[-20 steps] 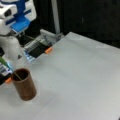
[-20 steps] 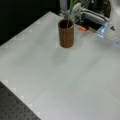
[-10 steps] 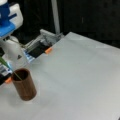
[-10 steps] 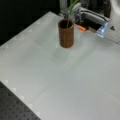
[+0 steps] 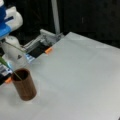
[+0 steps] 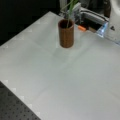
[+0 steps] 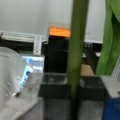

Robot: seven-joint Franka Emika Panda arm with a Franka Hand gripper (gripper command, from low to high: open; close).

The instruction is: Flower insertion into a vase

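The vase [image 5: 24,85] [image 6: 66,33] is a brown wood-grain cup standing upright on the white table in both front views. A thin green flower stem [image 5: 10,67] [image 6: 69,15] leans out of its dark mouth, lower end inside. In the wrist view the stem [image 7: 77,50] runs straight up the middle, with a green leaf [image 7: 110,40] at the right. My gripper [image 7: 75,88] shows there, as dark blocks closed around the stem at the bottom. The blue and white arm [image 5: 7,21] is above and left of the vase in a front view.
An aluminium rail with an orange clip [image 5: 48,50] [image 6: 81,28] lies along the table edge behind the vase. The white robot base [image 5: 15,53] [image 6: 113,23] stands beside it. A grey post [image 5: 55,17] rises at the back. Black perforated board [image 6: 15,107] borders the table.
The arm has shifted slightly to the left in a front view. The stem's lower end stays in the vase, which has not moved.
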